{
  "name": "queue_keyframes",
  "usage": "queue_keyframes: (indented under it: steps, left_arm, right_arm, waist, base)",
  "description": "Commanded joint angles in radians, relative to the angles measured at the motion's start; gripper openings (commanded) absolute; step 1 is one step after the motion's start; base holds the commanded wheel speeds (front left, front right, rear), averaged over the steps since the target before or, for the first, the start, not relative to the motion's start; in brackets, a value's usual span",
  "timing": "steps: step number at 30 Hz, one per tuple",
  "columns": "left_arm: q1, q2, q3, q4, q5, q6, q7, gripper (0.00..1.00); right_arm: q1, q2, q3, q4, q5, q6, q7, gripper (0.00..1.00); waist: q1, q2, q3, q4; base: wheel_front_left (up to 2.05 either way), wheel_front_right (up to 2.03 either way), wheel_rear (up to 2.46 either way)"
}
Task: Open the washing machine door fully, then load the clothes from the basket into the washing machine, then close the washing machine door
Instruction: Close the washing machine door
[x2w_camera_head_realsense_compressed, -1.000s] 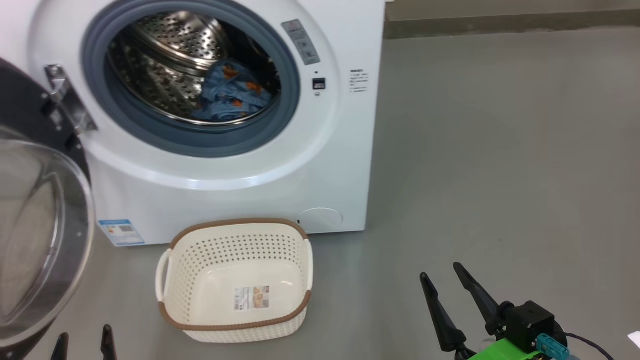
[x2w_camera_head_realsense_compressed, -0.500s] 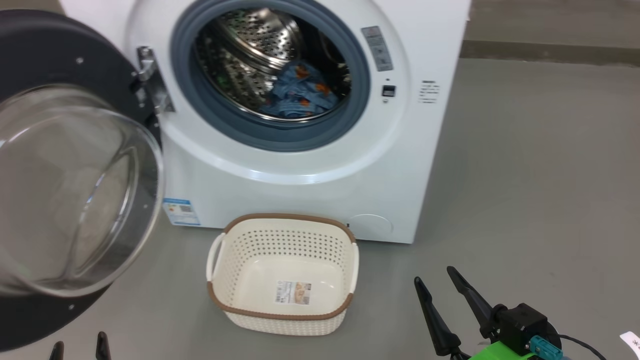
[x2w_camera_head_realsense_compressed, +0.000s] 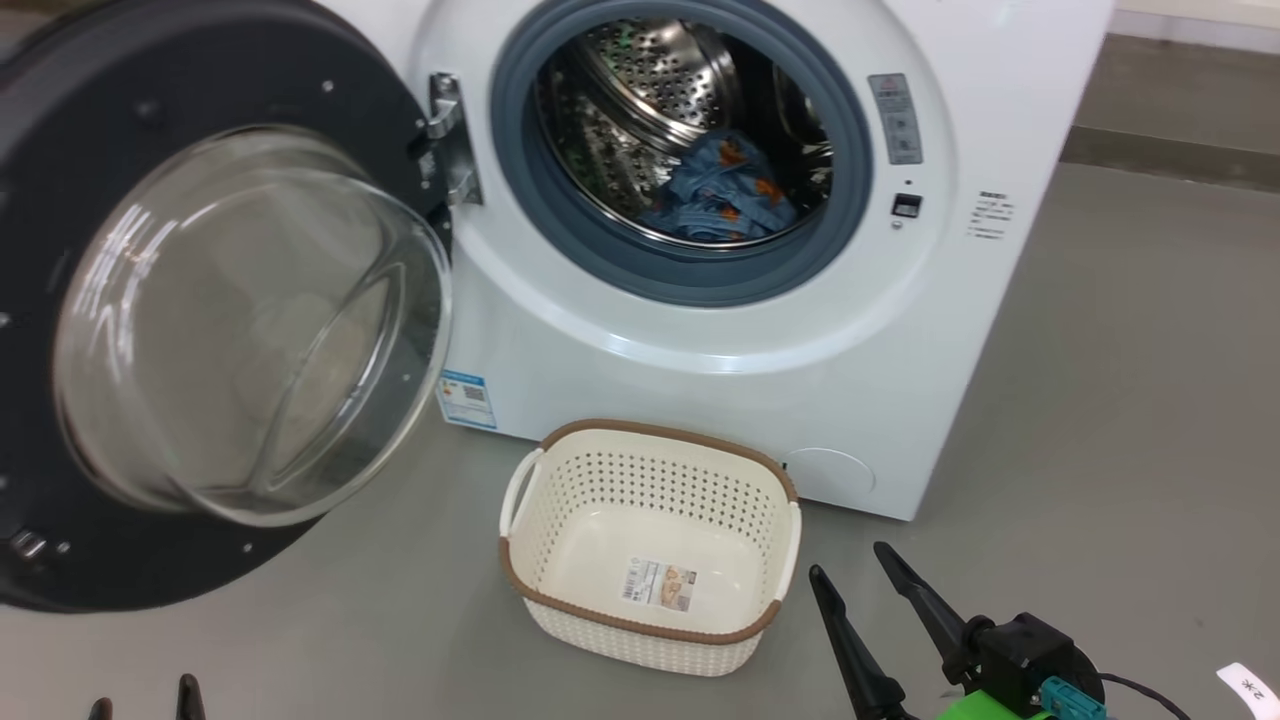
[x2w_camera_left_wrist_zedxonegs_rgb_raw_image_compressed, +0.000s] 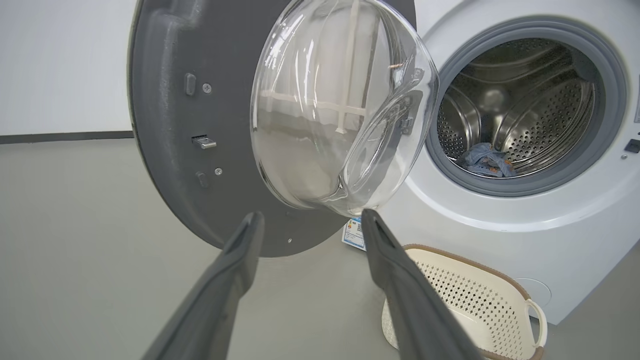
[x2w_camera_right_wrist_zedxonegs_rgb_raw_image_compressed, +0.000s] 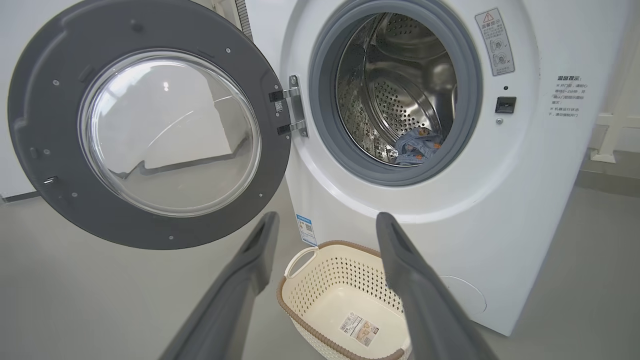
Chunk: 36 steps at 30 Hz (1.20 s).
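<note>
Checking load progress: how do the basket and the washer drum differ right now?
The basket is empty, only a label on its bottom; the drum holds the blue bear-print clothes. The basket is cream plastic with a brown rim and opens upward; the drum is shiny steel and opens forward, ringed by a grey seal. Both are perforated.

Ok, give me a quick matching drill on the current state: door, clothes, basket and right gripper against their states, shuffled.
Things:
1. washing machine door
2. clothes
3. basket
4. right gripper

States:
A. empty, on the floor in front of the washing machine
B. open, holding nothing
C. swung wide open
D. lying in the drum

Pairs: 1-C, 2-D, 3-A, 4-B.
</note>
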Motion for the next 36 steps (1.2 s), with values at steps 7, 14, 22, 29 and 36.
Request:
queue_keyframes:
  steps: [7,14,22,29,36]
  left_arm:
    - [-0.017,0.008,0.044,-0.017,-0.012,0.025,-0.005,1.00]
    - [-0.014,0.008,0.046,-0.011,-0.006,0.036,-0.005,1.00]
    - [-0.012,0.008,0.056,-0.024,-0.021,0.050,-0.005,1.00]
    - [-0.004,0.008,0.041,-0.039,-0.026,0.070,-0.005,1.00]
    - [-0.002,0.008,0.024,-0.037,-0.037,0.062,-0.005,0.00]
  right_arm:
    - [-0.041,0.001,0.030,-0.015,0.008,0.002,-0.005,1.00]
    - [-0.047,0.001,0.037,-0.013,0.007,0.002,-0.005,1.00]
    - [-0.067,0.001,0.053,-0.004,0.004,0.002,-0.005,1.00]
    - [-0.084,0.001,0.064,0.007,0.007,0.002,-0.005,1.00]
    - [-0.084,0.001,0.062,0.008,0.012,0.002,-0.005,1.00]
  waist:
    - [0.0000,0.0000,0.000,0.078]
    - [0.0000,0.0000,0.001,0.123]
    - [0.0000,0.0000,0.012,0.133]
    - [0.0000,0.0000,0.015,0.134]
    - [0.0000,0.0000,0.017,0.134]
  base:
    - [0.00,0.00,0.00]
    - [0.00,0.00,0.00]
    - [0.00,0.00,0.00]
    - [0.00,0.00,0.00]
    - [0.00,0.00,0.00]
